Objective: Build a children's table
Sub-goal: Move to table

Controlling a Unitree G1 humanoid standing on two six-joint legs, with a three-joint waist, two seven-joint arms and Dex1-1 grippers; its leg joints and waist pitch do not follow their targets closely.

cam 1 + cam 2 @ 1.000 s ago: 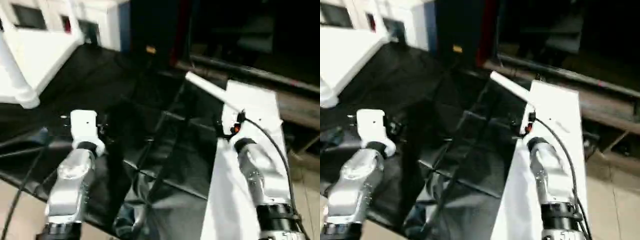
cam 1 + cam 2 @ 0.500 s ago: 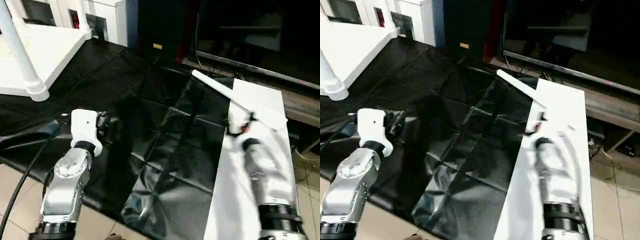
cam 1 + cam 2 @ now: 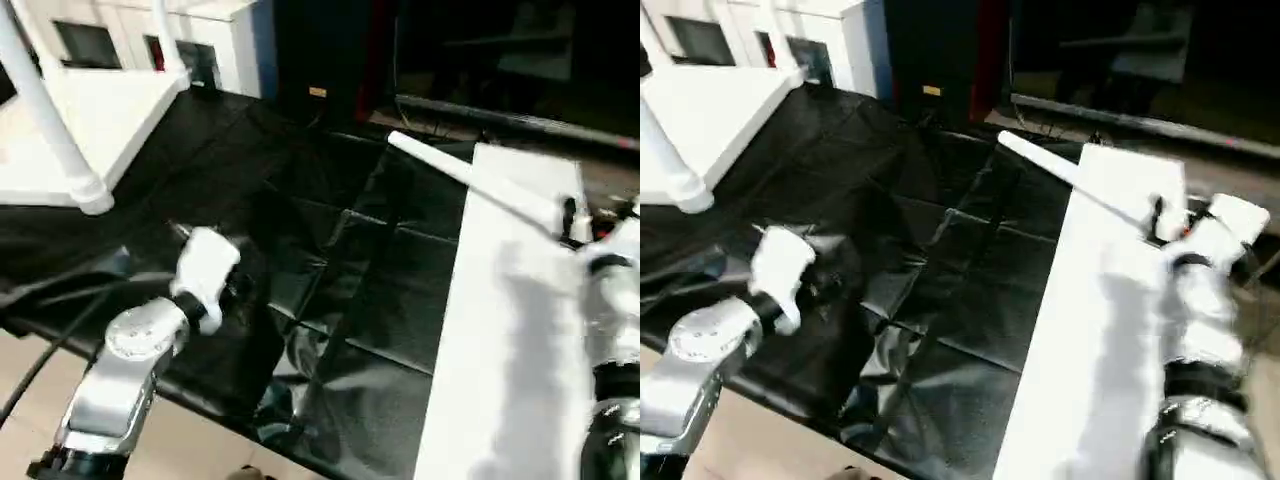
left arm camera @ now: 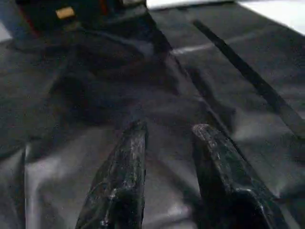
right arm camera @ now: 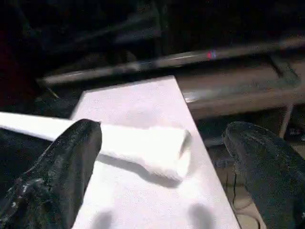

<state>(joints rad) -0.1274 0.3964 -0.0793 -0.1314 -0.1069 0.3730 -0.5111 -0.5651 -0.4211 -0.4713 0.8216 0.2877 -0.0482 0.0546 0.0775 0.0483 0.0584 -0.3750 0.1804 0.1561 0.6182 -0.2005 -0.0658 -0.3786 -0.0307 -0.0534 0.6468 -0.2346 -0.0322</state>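
A black sheet covers most of the frame in my head views, creased and glossy, running from the upper left down to the lower centre.

Along the right side lies a long white board, flat, reaching from the upper right down to the bottom edge, partly over the sheet.

In the upper left sits the table top, white, upside down, with one leg standing in its near corner socket and another leg rising at the far corner.

A loose leg lies slanted at the upper right, its narrow end out over the black sheet and its thick end on the board's far part. In my right wrist view that thick end rests on the board, between my two fingers.

My left forearm comes up from the lower left. My left gripper hangs over the sheet left of centre, fingers partly apart, grasping nothing, with only black sheet under them.

My right gripper is at the right edge of the head views, at the board's far part. Its fingers are spread wide on either side of the leg's thick end, not touching it as far as I can see.
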